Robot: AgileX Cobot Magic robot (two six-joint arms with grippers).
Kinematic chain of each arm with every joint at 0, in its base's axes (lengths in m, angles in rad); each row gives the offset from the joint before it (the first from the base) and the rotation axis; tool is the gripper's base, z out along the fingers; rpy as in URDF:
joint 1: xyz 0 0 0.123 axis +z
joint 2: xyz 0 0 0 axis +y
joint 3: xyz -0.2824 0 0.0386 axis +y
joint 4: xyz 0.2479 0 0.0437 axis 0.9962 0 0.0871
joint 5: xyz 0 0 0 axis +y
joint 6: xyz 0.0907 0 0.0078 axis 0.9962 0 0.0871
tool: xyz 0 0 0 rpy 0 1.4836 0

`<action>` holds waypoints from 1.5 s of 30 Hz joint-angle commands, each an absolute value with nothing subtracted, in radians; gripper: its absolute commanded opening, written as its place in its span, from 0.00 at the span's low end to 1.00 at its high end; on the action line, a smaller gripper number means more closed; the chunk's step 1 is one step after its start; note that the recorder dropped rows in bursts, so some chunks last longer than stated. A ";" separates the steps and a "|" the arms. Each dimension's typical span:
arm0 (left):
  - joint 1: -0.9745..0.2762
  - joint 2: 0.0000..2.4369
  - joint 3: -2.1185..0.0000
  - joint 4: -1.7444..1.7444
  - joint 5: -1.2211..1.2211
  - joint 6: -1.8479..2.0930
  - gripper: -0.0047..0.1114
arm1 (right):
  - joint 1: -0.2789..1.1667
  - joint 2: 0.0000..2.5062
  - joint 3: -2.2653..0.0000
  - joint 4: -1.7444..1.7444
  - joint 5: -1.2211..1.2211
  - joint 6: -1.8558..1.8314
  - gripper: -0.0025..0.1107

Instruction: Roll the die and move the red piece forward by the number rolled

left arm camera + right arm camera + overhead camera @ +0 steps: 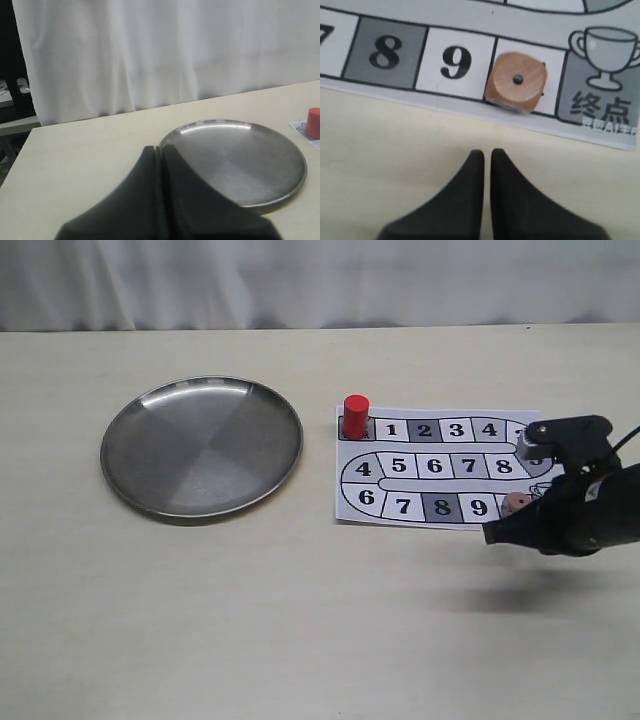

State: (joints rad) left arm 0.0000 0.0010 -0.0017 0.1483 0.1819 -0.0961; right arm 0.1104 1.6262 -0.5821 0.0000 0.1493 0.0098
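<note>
The die, a tan wooden cube with one pip facing up, lies on the paper board on the square after 9; in the exterior view the die peeks out beside my right arm. My right gripper hovers shut and empty over the bare table just off the board's edge, short of the die. The red piece stands upright on the board's start square, and the red piece shows at the edge of the left wrist view. My left gripper is shut and empty, held well above the table, back from the plate.
A round steel plate lies left of the board, also the plate in the left wrist view. The board's trophy finish square is beside the die. A white curtain backs the table.
</note>
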 commanded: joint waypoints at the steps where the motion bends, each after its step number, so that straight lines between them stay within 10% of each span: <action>1: -0.001 0.000 0.000 0.145 0.173 -0.099 0.04 | 0.106 1.719 -0.570 0.000 0.092 0.014 0.06; 32: -0.001 0.000 0.000 0.145 0.173 -0.099 0.04 | 0.124 1.581 -0.721 0.150 0.291 0.013 0.07; 45: -0.001 0.000 0.000 0.145 0.173 -0.099 0.04 | 0.352 1.791 -1.124 0.150 0.325 0.011 0.71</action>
